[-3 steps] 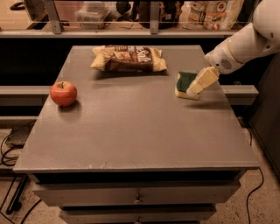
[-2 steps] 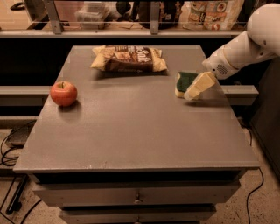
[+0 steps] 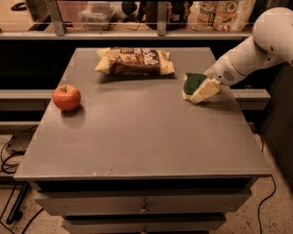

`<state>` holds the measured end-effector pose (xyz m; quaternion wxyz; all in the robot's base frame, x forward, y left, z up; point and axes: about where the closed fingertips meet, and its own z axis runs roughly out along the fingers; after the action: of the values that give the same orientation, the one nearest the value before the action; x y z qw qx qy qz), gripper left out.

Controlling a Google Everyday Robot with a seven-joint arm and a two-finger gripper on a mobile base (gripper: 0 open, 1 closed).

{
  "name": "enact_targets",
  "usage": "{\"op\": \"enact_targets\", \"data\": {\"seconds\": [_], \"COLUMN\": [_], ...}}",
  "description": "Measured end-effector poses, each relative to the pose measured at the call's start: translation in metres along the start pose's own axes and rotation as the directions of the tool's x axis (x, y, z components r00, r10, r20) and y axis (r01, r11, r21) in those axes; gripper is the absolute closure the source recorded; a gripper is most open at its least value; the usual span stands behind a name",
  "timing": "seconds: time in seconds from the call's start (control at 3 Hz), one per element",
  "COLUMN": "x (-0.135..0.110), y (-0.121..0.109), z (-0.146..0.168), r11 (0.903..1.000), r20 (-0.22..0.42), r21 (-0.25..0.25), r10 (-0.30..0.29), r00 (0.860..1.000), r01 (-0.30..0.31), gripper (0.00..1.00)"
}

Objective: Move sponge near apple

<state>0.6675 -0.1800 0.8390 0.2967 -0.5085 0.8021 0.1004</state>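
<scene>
The sponge [image 3: 192,82], a small block with a dark green top and pale yellow base, lies on the grey table [image 3: 146,137] at its right side. My gripper [image 3: 205,90] comes in from the right on a white arm and sits against the sponge's right side, covering part of it. The red-orange apple [image 3: 67,97] with a short stem stands upright near the table's left edge, far from the sponge.
A yellow-brown snack bag [image 3: 135,61] lies at the back middle of the table. A shelf with a rail and packages [image 3: 219,13] runs behind the table. Drawers [image 3: 144,203] sit below the tabletop. Cables lie on the floor at left and right.
The arm has moved slightly down, and the gripper sits a little lower against the sponge. The apple and the bag have not moved.
</scene>
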Motion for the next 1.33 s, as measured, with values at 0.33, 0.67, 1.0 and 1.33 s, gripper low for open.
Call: {"op": "enact_targets", "data": {"seconds": [0.33, 0.67, 1.0, 1.33], "x": [-0.011, -0.063, -0.107, -0.109], "y": [0.008, 0.027, 0.046, 0.047], "z": [-0.012, -0.047, -0.078, -0.079], "r11": [0.9994, 0.9903, 0.9739, 0.9728], "r20": [0.023, 0.094, 0.163, 0.166], "r21": [0.022, 0.057, 0.072, 0.073], "r10": [-0.025, -0.131, -0.224, -0.229], "r00": [0.999, 0.987, 0.961, 0.959], "r01": [0.025, 0.126, 0.215, 0.220], "gripper": [0.71, 1.00, 1.00, 1.00]}}
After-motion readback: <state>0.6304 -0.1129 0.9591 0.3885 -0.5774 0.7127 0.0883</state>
